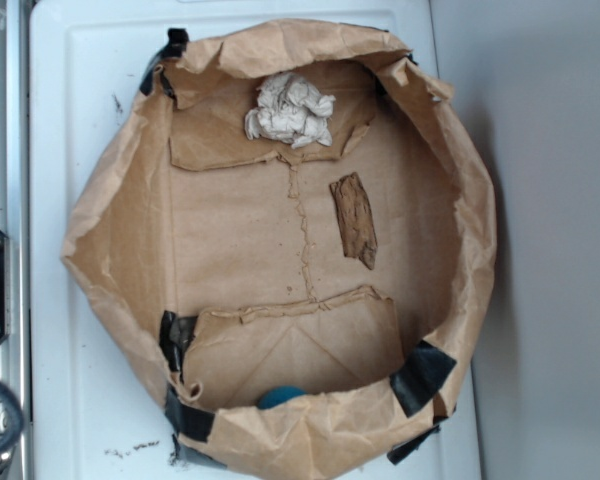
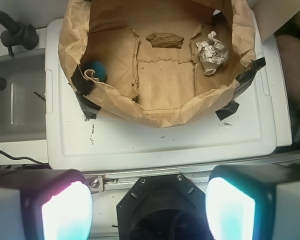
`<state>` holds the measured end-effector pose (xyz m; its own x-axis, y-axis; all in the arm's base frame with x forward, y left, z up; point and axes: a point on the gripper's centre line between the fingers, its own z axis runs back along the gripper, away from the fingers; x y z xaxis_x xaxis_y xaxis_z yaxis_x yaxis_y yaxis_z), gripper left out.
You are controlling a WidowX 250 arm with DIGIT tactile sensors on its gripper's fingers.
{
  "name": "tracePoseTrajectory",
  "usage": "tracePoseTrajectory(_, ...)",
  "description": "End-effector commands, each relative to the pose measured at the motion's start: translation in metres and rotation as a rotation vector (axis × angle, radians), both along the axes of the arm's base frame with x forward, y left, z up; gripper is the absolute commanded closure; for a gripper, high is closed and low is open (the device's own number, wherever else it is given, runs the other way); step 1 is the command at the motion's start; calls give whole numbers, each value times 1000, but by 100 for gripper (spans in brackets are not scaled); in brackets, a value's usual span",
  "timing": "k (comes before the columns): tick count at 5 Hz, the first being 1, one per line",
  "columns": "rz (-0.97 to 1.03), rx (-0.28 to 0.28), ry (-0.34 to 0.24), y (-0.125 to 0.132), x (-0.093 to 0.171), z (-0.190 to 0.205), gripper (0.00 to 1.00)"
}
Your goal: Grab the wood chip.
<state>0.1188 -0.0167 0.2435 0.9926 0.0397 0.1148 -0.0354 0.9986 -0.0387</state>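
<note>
- My gripper (image 2: 149,202) is hanging with its two glowing pads spread wide apart, holding nothing, well short of the paper bag (image 1: 100,240).
- The wood chip (image 1: 354,220) is lying flat on the bag's floor, near the crumpled paper wad (image 1: 290,110) but not touching it.
- A teal ball (image 1: 280,397) is sitting across the bag from the wad, half hidden behind the folded rim.
- My pads are cut off by the wrist view's lower edge.

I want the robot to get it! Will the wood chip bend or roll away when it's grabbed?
Probably not. The wood chip looks flat and rough like bark, so it should stay stiff and lie still on the paper bag. Its ragged edges might crumble a little.
</note>
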Motion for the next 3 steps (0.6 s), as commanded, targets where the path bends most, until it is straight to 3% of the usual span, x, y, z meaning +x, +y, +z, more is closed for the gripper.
tracePoseTrajectory(1,0,0,0,0,0,0,0)
tracePoseTrajectory(2,-82,36,-41,-5,48,-12,0)
tracePoseTrajectory(3,-179,-2,-66,11,96,-23,0)
